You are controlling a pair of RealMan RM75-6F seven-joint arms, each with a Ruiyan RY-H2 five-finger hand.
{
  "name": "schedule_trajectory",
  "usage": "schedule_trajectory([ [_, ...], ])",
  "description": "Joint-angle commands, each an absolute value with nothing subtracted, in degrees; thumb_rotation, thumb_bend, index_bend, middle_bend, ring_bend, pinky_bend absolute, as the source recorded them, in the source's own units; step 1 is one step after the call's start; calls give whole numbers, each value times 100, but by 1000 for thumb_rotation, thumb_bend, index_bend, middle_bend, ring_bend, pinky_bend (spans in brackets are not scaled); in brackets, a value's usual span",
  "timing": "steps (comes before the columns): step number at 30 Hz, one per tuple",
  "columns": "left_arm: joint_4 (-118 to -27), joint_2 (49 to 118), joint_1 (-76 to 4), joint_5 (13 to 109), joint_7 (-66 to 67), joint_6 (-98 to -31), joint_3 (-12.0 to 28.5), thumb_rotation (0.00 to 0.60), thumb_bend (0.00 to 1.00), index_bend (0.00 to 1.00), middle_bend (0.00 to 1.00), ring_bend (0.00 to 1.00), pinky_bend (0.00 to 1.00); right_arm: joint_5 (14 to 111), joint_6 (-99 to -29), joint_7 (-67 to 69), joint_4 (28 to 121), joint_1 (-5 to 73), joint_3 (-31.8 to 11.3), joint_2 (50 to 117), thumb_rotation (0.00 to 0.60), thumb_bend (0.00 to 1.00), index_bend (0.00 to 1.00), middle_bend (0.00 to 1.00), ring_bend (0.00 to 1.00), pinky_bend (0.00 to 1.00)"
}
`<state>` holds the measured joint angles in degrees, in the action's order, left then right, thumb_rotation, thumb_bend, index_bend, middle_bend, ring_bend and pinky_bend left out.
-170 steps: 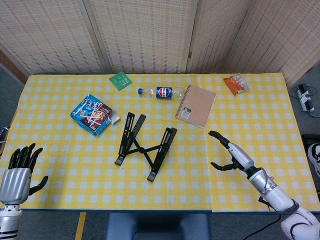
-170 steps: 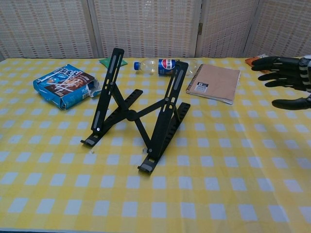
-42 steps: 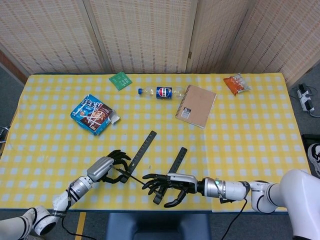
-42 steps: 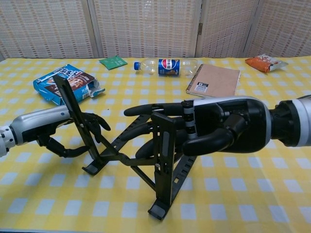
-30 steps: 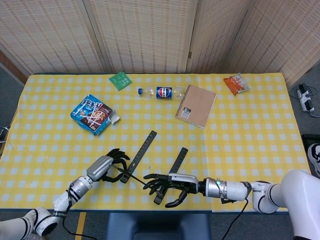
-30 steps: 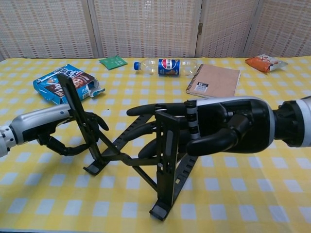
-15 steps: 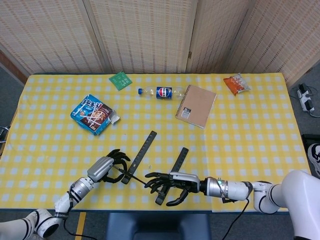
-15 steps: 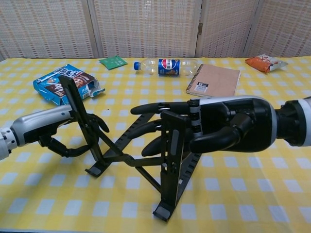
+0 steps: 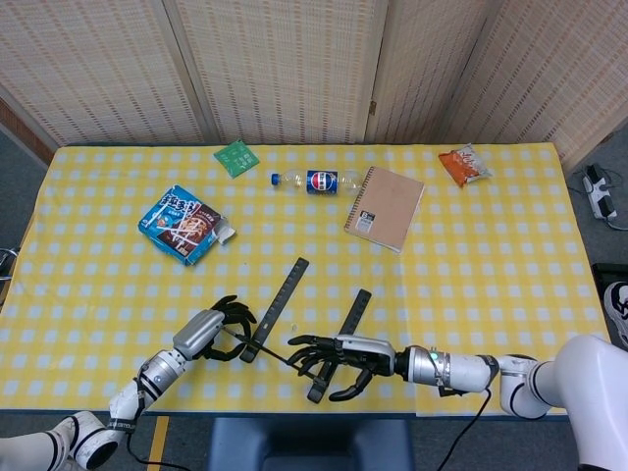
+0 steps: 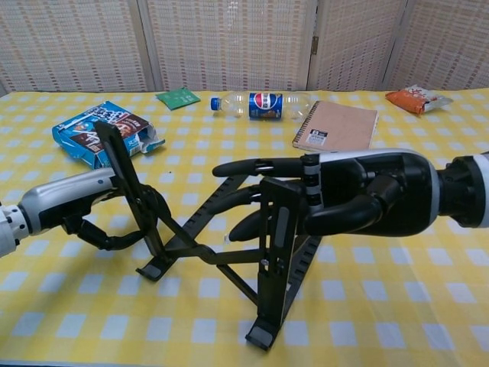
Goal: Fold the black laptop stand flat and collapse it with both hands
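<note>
The black laptop stand [image 9: 294,329] [image 10: 205,252] stands unfolded near the table's front edge, with its two rails raised and its crossbars spread. Its feet look to rest on the yellow checked cloth. My left hand [image 9: 209,336] [image 10: 80,205] grips the left rail [image 10: 126,180] low down, fingers curled round it. My right hand [image 9: 339,355] [image 10: 359,200] holds the right rail [image 10: 276,245] from the right side, with fingers reaching across it and the thumb below. Both rails stand nearly upright.
Further back lie a blue snack box [image 9: 183,225], a green packet [image 9: 235,157], a cola bottle [image 9: 316,182] on its side, a brown spiral notebook [image 9: 385,208] and an orange snack bag [image 9: 463,165]. The table's front edge [image 9: 294,410] runs just below both hands.
Since 5.7 s ago both hands came in, took hold of the stand and drew it to the front edge. In the last second the right hand and right rail shifted slightly rightward.
</note>
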<state>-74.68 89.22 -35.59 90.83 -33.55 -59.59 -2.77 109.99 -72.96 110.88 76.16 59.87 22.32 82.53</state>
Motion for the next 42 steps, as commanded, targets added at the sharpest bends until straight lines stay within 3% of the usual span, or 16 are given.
schedule_trajectory([
  [1, -7480, 8919, -3557, 9072, -3352, -5967, -265, 600, 671, 628, 359, 201, 0, 10990, -7336, 11073, 7605, 5961, 2234, 8212, 600, 293, 0, 163, 203, 51],
  [23, -7517, 8763, -3449, 8715, -3196, -5870, -100, 600, 671, 586, 361, 191, 0, 10775, -7331, 10658, 7536, 5560, 2284, 7844, 600, 293, 0, 89, 146, 11],
  [42, -7822, 8686, -3471, 8401, -3004, -5552, 33, 600, 671, 582, 361, 187, 0, 10657, -7165, 11007, 7283, 5304, 2077, 8657, 600, 293, 0, 30, 48, 0],
])
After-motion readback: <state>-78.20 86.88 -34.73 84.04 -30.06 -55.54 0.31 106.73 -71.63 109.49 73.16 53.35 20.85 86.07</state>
